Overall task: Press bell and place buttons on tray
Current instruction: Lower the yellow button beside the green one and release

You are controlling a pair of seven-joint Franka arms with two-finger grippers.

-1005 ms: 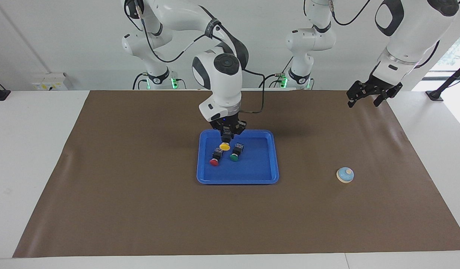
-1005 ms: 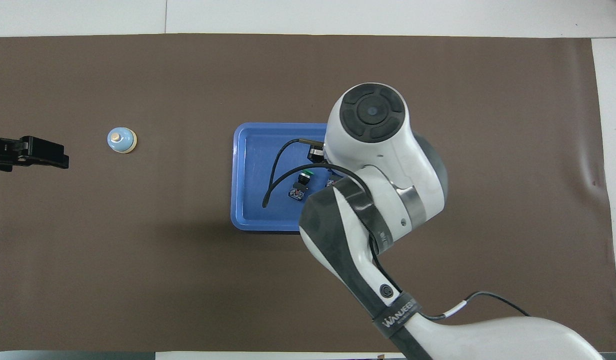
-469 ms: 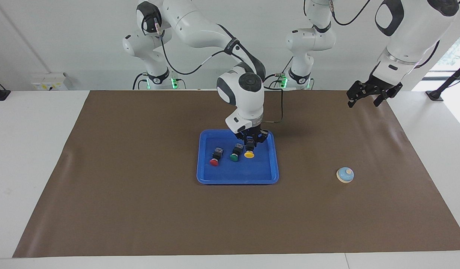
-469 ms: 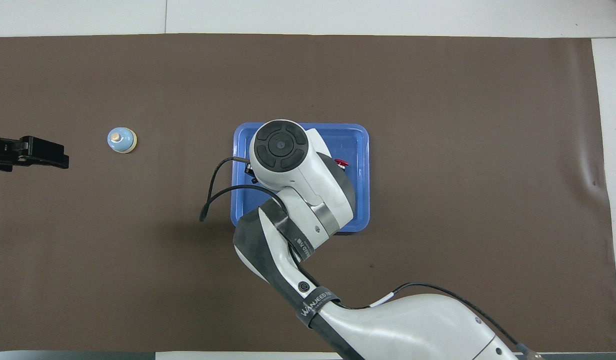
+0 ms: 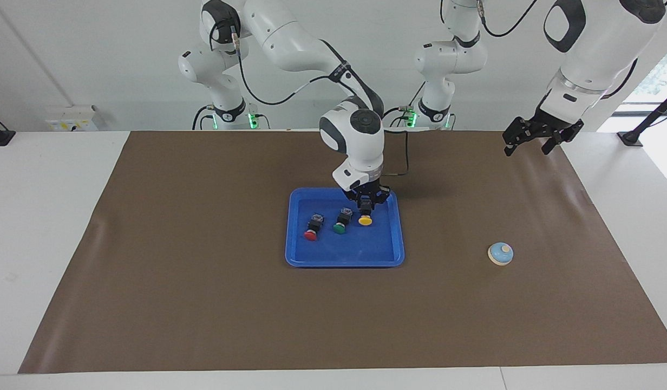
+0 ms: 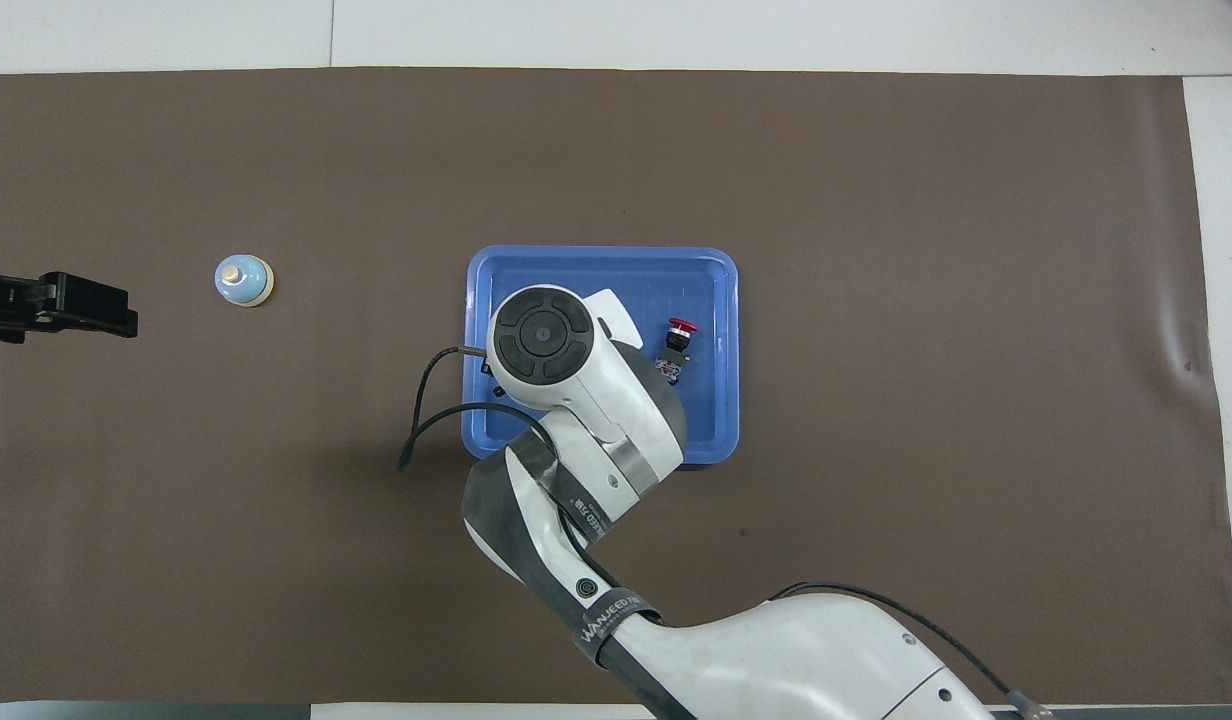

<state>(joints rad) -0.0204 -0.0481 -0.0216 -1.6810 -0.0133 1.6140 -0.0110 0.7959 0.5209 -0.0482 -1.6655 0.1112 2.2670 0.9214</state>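
Observation:
The blue tray (image 5: pixel 344 264) lies mid-mat. My right gripper (image 5: pixel 366 208) is low over it, shut on the yellow button (image 5: pixel 365 220), which points cap down. I cannot tell whether the cap touches the tray floor. The green button (image 5: pixel 340 226) and the red button (image 5: pixel 311 233) lie in the tray beside it, toward the right arm's end. In the overhead view my right arm hides the gripper, the yellow and the green button. Only the red button (image 6: pixel 679 332) and the tray (image 6: pixel 596 262) show. The bell (image 5: pixel 500 253) (image 6: pixel 243 280) stands on the mat toward the left arm's end. My left gripper (image 5: pixel 528 145) (image 6: pixel 116 320) waits open in the air.
A brown mat (image 5: pixel 203 303) covers most of the white table. A black cable (image 6: pixel 426 400) loops off my right wrist over the tray's edge. Robot bases (image 5: pixel 225 116) stand along the table's robot side.
My right gripper has carried the yellow button across the tray toward the left arm's end, past the green button, and come lower. The left arm, bell, red and green buttons have not moved.

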